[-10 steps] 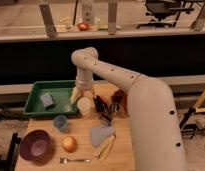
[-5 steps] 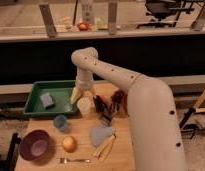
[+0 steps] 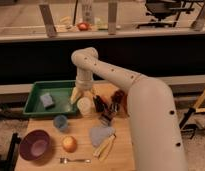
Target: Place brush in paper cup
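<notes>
The gripper point(image 3: 82, 96) hung just above the paper cup point(image 3: 85, 106), at the cup's twelve o'clock beside the green tray point(image 3: 33, 103); I could not tell whether it held anything. No brush could be picked out. If the brush was carried, lowering it straight into the cup's mouth before letting go seemed wisest.

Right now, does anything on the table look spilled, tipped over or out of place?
Nothing stands out. The paper cup and blue cup stand upright, and the purple bowl sits flat. The gripper hangs just above the paper cup. No spill shows on the table.
</notes>
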